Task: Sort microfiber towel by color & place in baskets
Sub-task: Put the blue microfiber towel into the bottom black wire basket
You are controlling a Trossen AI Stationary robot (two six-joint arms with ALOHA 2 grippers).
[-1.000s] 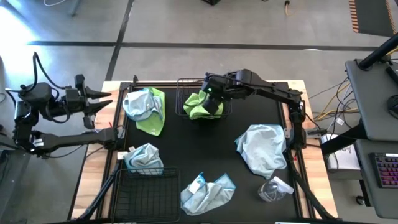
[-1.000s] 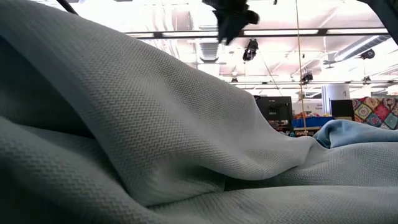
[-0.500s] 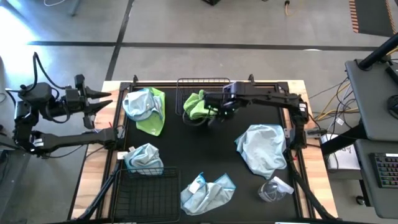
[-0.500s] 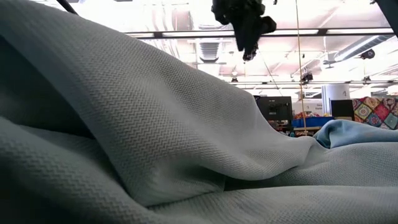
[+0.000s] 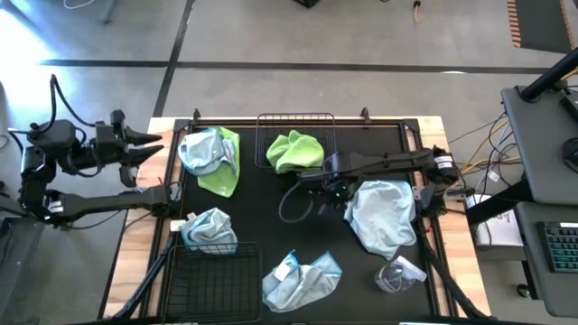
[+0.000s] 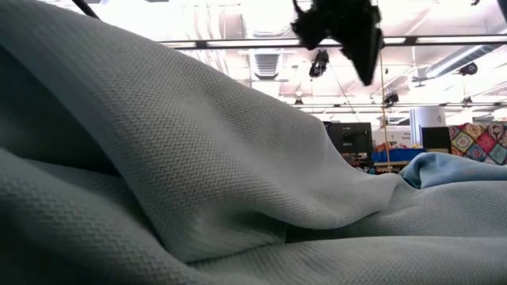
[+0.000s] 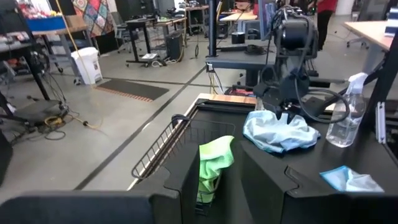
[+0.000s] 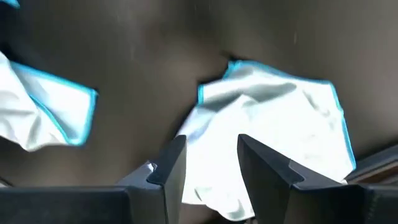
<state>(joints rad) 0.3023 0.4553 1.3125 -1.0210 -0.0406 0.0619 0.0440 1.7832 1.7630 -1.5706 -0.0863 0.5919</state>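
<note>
A lime green towel (image 5: 296, 152) lies in the far wire basket (image 5: 298, 118). A large pale blue towel (image 5: 381, 215) lies spread on the black mat at the right. My right gripper (image 5: 332, 188) hangs open, pointing down, above that towel's left edge; the right wrist view shows the towel (image 8: 273, 118) below my right gripper (image 8: 208, 163). Also on the mat are a green-and-blue towel heap (image 5: 212, 159), a blue towel (image 5: 209, 229) and another blue one (image 5: 302, 276). My left gripper (image 5: 144, 150) waits open beyond the table's left edge.
A second wire basket (image 5: 217, 282) stands at the near left corner. A clear plastic item (image 5: 397, 274) lies at the near right. A pale towel (image 6: 198, 174) right before the low camera fills over half of that view. Bare mat (image 5: 289, 226) lies in the middle.
My right gripper has left the far basket, gone toward the table's right and near edges, sunk and tipped to point down over the large pale blue towel. The green towel has stayed in the basket.
</note>
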